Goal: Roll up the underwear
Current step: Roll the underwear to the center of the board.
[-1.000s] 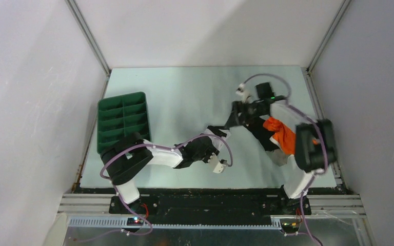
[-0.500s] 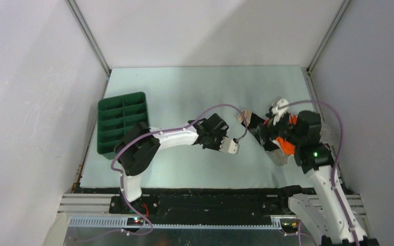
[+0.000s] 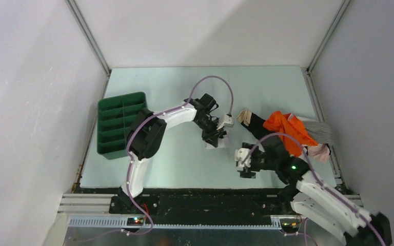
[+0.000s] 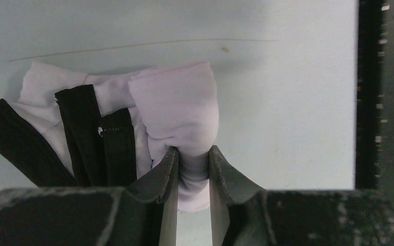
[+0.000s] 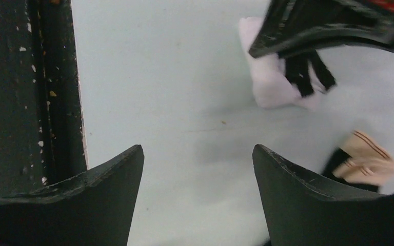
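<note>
The underwear is a pale pink bundle with black bands, lying on the table near the middle. My left gripper is shut on a fold of its pink cloth. In the top view the left gripper points down at the small pale bundle. My right gripper is open and empty, low over the table in front of the bundle and apart from it. In the right wrist view its fingertips frame bare table, with the underwear beyond them under the left gripper.
A pile of clothes lies at the right: an orange piece, a black piece with a tan end, grey striped cloth. A green divided tray stands at the left edge. The table's black front rail is close in front of the right gripper.
My left arm has turned its wrist over the middle of the table and is shut on the pale bundle. My right arm has drawn back from the pile toward the front edge.
</note>
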Tool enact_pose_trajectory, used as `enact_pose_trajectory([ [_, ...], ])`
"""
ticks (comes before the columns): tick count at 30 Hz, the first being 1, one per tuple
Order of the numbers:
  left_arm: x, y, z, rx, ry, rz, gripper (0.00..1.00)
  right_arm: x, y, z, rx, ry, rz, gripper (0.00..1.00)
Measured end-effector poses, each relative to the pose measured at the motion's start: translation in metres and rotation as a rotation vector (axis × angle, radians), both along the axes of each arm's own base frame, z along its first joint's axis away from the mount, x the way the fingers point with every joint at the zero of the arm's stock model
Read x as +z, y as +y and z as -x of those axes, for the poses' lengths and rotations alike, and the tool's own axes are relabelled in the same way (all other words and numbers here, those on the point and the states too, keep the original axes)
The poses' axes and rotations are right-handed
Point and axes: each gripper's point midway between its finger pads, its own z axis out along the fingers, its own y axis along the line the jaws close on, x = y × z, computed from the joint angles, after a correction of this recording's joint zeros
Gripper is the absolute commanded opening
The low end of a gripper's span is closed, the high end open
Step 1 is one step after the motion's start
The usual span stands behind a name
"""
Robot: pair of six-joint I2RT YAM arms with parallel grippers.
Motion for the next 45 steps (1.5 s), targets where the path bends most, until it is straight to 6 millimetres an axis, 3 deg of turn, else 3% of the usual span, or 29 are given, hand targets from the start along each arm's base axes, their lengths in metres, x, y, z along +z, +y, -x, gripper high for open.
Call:
enact_pose_trajectory([
  [3, 0.001, -0.004, 0.015, -0.014, 0.109, 0.038, 0.00, -0.030, 0.019, -0.005, 0.055, 0.029, 0.073, 0.81],
  [6, 0.002, -0.006, 0.029, -0.028, 0.204, 0.060, 0.00, -0.045, 0.042, -0.019, 0.080, 0.004, 0.097, 0.81],
  [10, 0.003, -0.002, 0.045, -0.026, 0.328, 0.069, 0.00, -0.048, 0.062, -0.033, 0.097, -0.058, 0.086, 0.79],
  [14, 0.004, 0.004, 0.057, -0.018, 0.422, 0.057, 0.00, -0.057, 0.068, -0.041, 0.089, -0.069, 0.104, 0.77],
  [19, 0.005, 0.011, 0.070, -0.007, 0.504, 0.025, 0.00, -0.060, 0.078, -0.051, 0.098, -0.063, 0.118, 0.66],
  [35, 0.006, 0.021, 0.077, 0.030, 0.600, -0.032, 0.00, -0.074, 0.105, -0.034, 0.155, 0.150, 0.170, 0.51],
  [40, 0.006, 0.026, 0.077, 0.045, 0.620, -0.048, 0.00, -0.084, 0.110, -0.030, 0.155, 0.239, 0.233, 0.41],
  [44, 0.006, 0.029, 0.078, 0.056, 0.638, -0.058, 0.00, -0.088, 0.112, -0.026, 0.136, 0.285, 0.261, 0.22],
  [45, 0.006, 0.030, 0.078, 0.060, 0.644, -0.062, 0.01, -0.087, 0.113, -0.026, 0.131, 0.291, 0.262, 0.13],
])
